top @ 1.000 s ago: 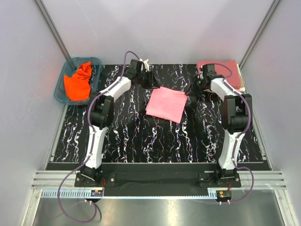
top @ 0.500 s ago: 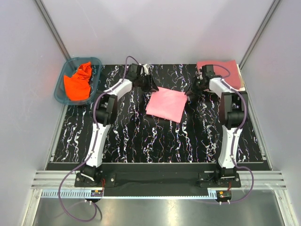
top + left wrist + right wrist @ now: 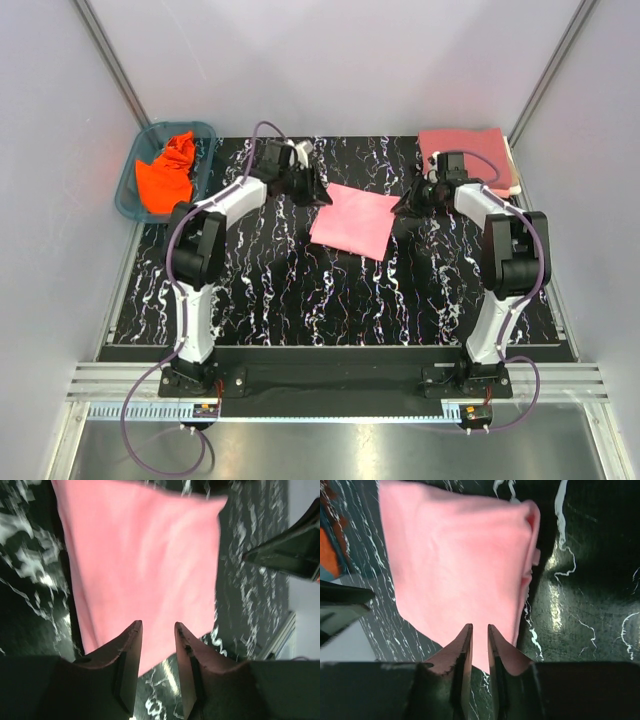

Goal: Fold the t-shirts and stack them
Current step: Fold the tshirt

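A light pink t-shirt (image 3: 355, 220) lies folded in a rough square at the middle of the mat; it also shows in the left wrist view (image 3: 145, 555) and the right wrist view (image 3: 460, 565). My left gripper (image 3: 312, 190) (image 3: 157, 626) is just off its back left corner, jaws partly open and empty. My right gripper (image 3: 408, 205) (image 3: 479, 626) is just off its right edge, jaws a narrow gap apart and empty. A rose-red t-shirt (image 3: 468, 150) lies folded at the back right. An orange t-shirt (image 3: 168, 172) lies crumpled in the basket. I cannot make out the cream shirt.
The teal plastic basket (image 3: 130, 190) stands at the back left, on the black marbled mat (image 3: 300, 290). Grey walls close in the back and both sides. A pale edge (image 3: 513, 165) shows beside the rose-red shirt.
Both arms have swung their elbows outward, the left to the left and the right to the right. The grippers stay beside the pink shirt, which has not moved.
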`<control>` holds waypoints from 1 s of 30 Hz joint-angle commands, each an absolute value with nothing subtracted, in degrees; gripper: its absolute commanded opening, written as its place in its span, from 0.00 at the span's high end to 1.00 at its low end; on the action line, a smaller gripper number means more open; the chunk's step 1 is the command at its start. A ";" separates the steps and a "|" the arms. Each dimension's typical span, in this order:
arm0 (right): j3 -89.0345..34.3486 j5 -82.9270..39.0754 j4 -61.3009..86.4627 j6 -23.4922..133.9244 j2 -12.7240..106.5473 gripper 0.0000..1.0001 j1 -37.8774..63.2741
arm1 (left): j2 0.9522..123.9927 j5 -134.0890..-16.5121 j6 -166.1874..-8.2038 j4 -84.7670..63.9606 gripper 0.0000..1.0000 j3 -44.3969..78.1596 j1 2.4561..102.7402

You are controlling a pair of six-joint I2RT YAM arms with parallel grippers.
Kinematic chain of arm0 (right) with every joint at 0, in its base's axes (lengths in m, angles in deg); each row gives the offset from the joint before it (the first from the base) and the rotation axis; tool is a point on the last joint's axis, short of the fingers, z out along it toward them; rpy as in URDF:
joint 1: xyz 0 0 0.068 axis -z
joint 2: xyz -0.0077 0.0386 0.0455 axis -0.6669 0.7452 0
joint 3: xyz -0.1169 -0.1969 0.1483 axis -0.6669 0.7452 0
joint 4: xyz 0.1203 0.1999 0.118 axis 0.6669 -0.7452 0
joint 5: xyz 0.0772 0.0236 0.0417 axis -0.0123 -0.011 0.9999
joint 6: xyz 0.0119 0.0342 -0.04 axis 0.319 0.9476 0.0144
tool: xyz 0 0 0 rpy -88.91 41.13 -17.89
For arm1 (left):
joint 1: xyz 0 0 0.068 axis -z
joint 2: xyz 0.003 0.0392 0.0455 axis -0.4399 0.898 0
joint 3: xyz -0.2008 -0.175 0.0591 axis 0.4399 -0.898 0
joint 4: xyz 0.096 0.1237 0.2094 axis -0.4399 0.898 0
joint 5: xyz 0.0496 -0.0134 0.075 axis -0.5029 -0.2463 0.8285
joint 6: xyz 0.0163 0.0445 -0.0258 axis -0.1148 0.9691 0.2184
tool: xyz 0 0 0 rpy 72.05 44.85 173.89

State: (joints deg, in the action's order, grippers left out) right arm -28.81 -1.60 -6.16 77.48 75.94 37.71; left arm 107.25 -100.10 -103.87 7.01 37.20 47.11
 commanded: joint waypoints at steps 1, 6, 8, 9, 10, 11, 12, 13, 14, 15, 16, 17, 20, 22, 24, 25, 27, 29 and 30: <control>-26.77 2.68 -0.19 79.95 76.83 0.75 37.43 | 104.84 -99.74 -101.98 3.93 0.63 29.98 48.51; -25.01 0.85 0.61 79.34 80.34 0.72 37.52 | 105.36 -97.37 -102.42 2.86 0.63 24.96 48.42; -24.83 0.14 0.52 78.99 81.23 0.72 37.34 | 105.45 -95.70 -101.98 3.12 0.63 23.99 48.51; -24.83 -0.21 0.52 78.99 81.41 0.72 37.43 | 105.63 -95.17 -101.90 3.39 0.63 24.16 48.51; -24.75 -0.39 0.52 78.90 81.58 0.72 37.43 | 105.72 -94.64 -101.63 4.09 0.63 24.34 48.51; -24.66 -0.39 0.43 78.81 81.32 0.72 37.43 | 105.63 -93.94 -101.46 4.44 0.63 24.60 48.42; -24.66 -0.56 0.43 78.72 81.06 0.71 37.43 | 105.54 -93.59 -101.28 5.05 0.63 25.39 48.51; -24.57 -0.74 0.35 78.72 80.79 0.70 37.43 | 105.37 -93.41 -100.84 7.06 0.63 26.00 48.42; -24.48 -0.91 0.26 78.46 79.66 0.69 37.52 | 104.24 -94.10 -100.67 7.69 0.63 26.45 48.42; -24.40 -1.09 -0.18 78.20 78.87 0.68 37.43 | 103.35 -94.54 -100.75 8.13 0.63 26.80 48.42; -24.22 -1.26 -0.36 77.76 78.08 0.63 37.43 | 102.13 -95.59 -100.93 9.18 0.62 27.06 48.42; -24.04 -1.96 -0.62 77.41 76.59 0.61 37.43 | 99.59 -96.04 -100.93 9.89 0.62 27.33 48.42; -23.78 -4.41 -1.24 76.62 74.56 0.49 37.43 | 93.45 -98.75 -101.19 12.61 0.60 28.03 48.42; -23.95 -6.27 -1.50 76.44 74.55 0.44 37.43 | 90.18 -99.99 -100.23 14.20 0.60 28.03 48.51; -24.57 -6.98 -1.59 76.35 75.60 0.41 37.34 | 85.61 -99.82 -99.53 15.42 0.59 26.81 48.51; -25.44 -6.98 -1.68 76.35 76.30 0.41 37.52 | 84.11 -99.82 -98.65 15.69 0.59 26.02 48.51; -26.15 -6.98 -1.68 76.53 78.50 0.38 37.43 | 80.77 -99.73 -97.86 16.74 0.58 24.00 48.42; -27.47 -6.80 -1.59 76.61 80.78 0.37 37.43 | 78.40 -100.78 -97.50 17.71 0.58 22.77 48.51; -27.82 -6.72 -1.59 76.61 81.40 0.37 37.43 | 77.60 -101.66 -97.41 17.98 0.58 21.28 48.51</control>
